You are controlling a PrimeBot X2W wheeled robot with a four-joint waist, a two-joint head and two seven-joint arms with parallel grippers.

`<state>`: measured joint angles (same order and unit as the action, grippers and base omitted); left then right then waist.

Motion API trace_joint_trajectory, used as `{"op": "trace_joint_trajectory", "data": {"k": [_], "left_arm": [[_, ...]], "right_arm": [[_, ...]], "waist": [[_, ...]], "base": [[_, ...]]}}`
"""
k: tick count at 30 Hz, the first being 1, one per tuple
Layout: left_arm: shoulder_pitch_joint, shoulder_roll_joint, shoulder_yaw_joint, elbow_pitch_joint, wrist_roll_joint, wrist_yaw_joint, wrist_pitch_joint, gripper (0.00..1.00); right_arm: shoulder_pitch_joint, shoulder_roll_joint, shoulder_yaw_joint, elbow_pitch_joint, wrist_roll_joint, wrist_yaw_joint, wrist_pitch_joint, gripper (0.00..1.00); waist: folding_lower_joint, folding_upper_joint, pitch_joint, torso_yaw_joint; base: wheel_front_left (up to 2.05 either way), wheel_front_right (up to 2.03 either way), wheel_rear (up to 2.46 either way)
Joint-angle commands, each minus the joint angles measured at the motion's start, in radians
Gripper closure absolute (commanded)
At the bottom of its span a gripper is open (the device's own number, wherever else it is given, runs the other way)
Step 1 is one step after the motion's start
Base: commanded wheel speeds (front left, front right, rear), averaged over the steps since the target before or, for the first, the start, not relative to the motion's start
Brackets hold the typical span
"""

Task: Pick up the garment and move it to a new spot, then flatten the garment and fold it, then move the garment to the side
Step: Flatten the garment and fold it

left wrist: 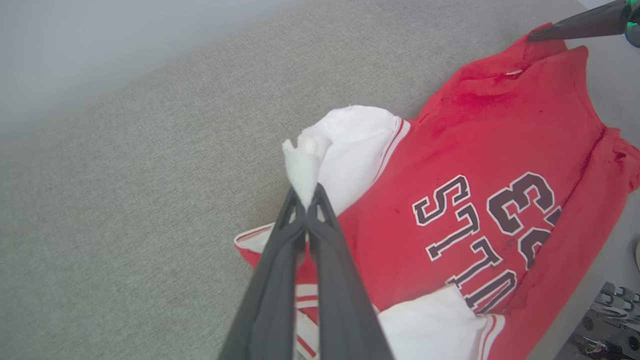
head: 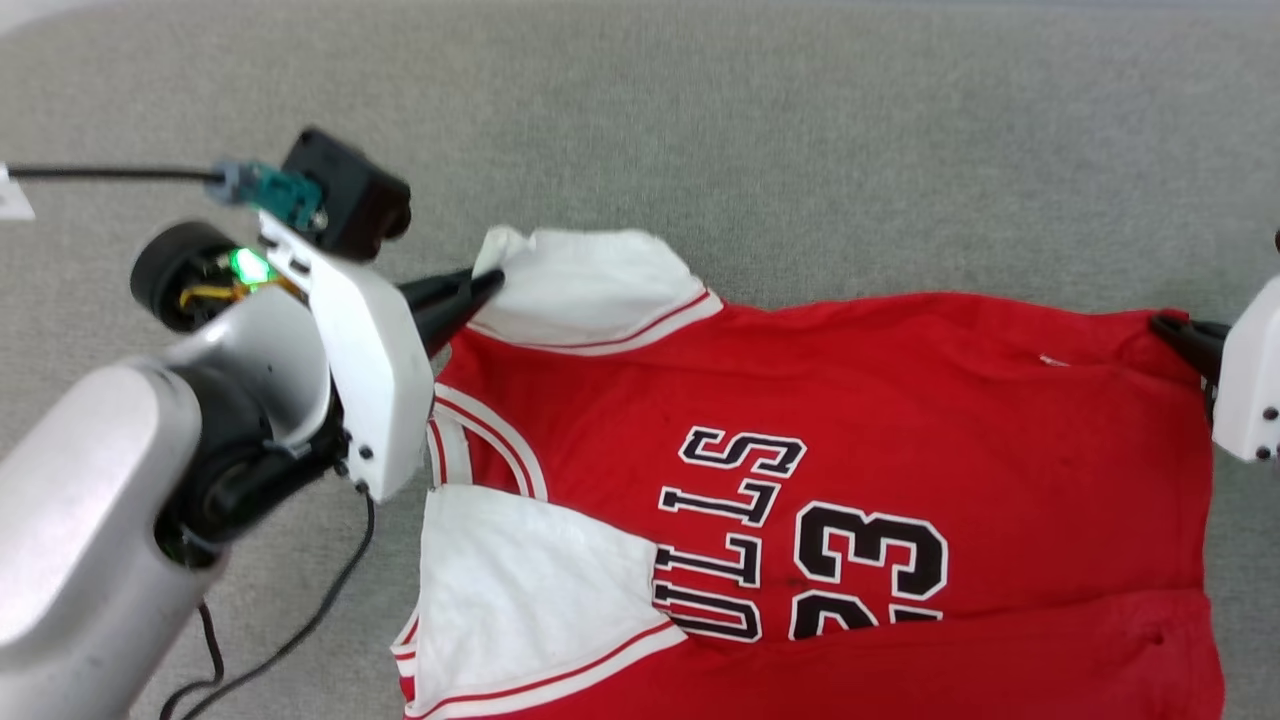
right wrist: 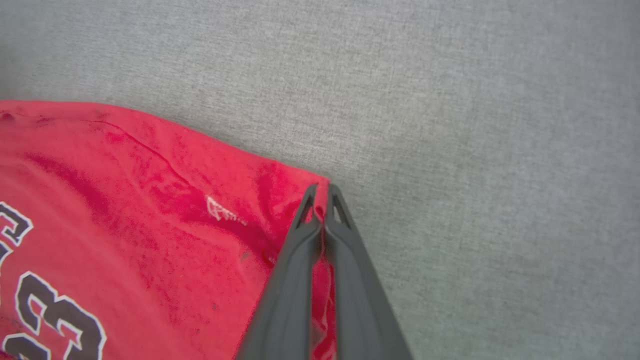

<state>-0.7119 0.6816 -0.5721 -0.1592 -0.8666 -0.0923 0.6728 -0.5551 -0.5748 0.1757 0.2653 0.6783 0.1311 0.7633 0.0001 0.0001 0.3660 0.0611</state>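
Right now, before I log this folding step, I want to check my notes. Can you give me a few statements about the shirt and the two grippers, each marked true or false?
1. The left gripper is shut on a white sleeve of the garment. True.
2. The right gripper hangs open above the garment. False: it is shut on a red corner of the garment.
3. The garment lies on the grey surface with its lettering facing up. True.
4. The number printed on the garment is 45. False: it reads 23.
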Motion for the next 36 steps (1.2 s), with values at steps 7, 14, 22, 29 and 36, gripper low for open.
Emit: {"op": "trace_joint_trajectory", "data": {"k": [7,14,22,29,36], "left_arm": [[0.166,0.033,0.009,-0.048,-0.018,0.041,-0.063,1.0],[0.347,0.091,0.016,-0.115,-0.043,0.086,-0.108,1.0],[0.532,0.144,-0.004,-0.148,-0.073,0.122,-0.136,1.0],[0.599,0.125,-0.051,-0.08,-0.097,0.094,-0.138,1.0],[0.575,0.068,-0.107,0.057,-0.043,0.049,-0.173,1.0]], "right_arm": [[0.181,0.001,-0.092,-0.084,0.025,-0.001,-0.079,1.0],[0.398,0.015,-0.2,-0.231,0.037,-0.001,-0.069,1.0],[0.609,0.054,-0.265,-0.343,0.025,-0.001,-0.002,1.0],[0.677,0.037,-0.241,-0.362,0.0,-0.001,0.022,1.0],[0.67,-0.002,-0.14,-0.304,-0.017,-0.001,-0.014,1.0]], "waist": [[-0.0001,-0.0001,-0.124,0.006],[-0.0001,-0.0001,-0.18,0.022],[-0.0001,-0.0001,-0.198,0.033],[-0.0001,-0.0001,-0.189,0.038],[-0.0001,-0.0001,-0.179,0.032]], "base": [[0.0,0.0,0.0],[0.0,0.0,0.0],[0.0,0.0,0.0],[0.0,0.0,0.0],[0.0,0.0,0.0]]}}
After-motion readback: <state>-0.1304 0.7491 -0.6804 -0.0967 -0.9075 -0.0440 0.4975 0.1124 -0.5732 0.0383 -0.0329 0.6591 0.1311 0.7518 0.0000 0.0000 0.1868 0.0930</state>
